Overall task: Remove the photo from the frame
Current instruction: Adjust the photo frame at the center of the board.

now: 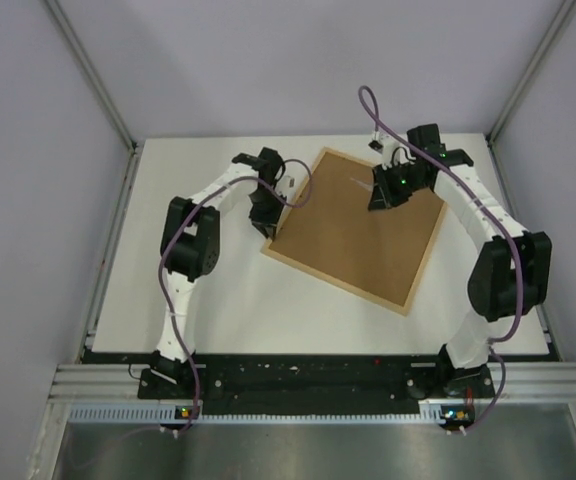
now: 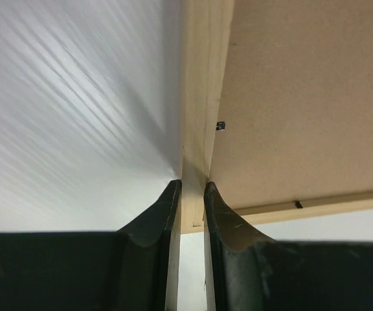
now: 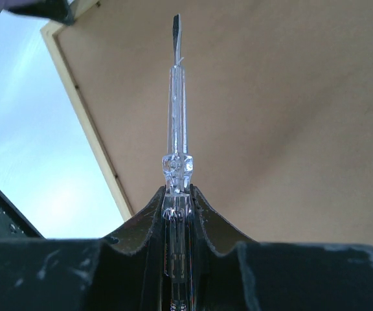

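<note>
The frame lies face down on the white table, its brown fibreboard back up, turned at an angle. The photo is hidden under that back. My left gripper is at the frame's left corner. In the left wrist view it is shut on the light-wood rail. My right gripper hovers over the frame's far part, shut on a clear-handled screwdriver. The screwdriver's dark flat tip points at the brown back near the far edge.
Small black retaining tabs sit along the inner edge of the back. Grey walls with metal posts close in the table on the left, right and far sides. The black base rail runs along the near edge.
</note>
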You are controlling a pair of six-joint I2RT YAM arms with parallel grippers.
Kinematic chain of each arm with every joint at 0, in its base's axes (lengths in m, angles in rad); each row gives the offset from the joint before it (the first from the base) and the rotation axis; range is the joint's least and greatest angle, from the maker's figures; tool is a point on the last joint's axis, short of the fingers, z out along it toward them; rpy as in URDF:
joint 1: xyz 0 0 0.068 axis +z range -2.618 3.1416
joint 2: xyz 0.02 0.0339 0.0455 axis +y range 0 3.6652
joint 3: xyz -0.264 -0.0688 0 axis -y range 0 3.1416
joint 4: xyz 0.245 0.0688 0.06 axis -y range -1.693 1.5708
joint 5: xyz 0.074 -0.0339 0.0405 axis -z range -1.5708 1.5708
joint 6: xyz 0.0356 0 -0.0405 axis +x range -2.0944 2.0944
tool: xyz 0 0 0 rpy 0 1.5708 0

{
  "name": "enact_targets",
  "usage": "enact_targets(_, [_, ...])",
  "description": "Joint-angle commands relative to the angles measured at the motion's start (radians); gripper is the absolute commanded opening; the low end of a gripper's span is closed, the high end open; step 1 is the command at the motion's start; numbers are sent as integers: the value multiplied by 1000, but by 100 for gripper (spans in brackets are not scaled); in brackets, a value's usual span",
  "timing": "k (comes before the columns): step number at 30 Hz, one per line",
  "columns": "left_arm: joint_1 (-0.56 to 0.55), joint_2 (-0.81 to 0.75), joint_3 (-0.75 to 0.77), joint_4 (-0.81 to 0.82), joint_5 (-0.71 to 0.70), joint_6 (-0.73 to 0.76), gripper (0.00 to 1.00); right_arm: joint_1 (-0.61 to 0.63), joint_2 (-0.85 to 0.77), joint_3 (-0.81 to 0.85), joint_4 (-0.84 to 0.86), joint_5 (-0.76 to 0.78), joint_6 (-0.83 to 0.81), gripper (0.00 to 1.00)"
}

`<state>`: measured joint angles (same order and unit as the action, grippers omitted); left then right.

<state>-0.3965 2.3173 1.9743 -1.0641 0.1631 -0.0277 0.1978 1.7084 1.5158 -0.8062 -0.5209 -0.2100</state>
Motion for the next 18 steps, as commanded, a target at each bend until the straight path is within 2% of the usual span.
enact_targets(1, [-47,-73,-170,-42,131,-35,15,5,82,109,-54,-47,-83,0])
enact_targets(5, [-54,-176,-259,15,246,-38,22,31,154,147,-90,-33,-138,0])
enact_targets(8, [-45,-245,-269,45,286,-43,29,52,200,171,-114,-28,-170,0])
enact_targets(11, [-16,-304,-232,70,314,-57,43,83,244,202,-157,-27,-206,0])
enact_targets(13, [8,-340,-201,98,303,-60,62,110,282,233,-189,-36,-210,0])
enact_targets(18, [76,-340,-149,174,251,-46,64,161,361,293,-208,-94,-184,0])
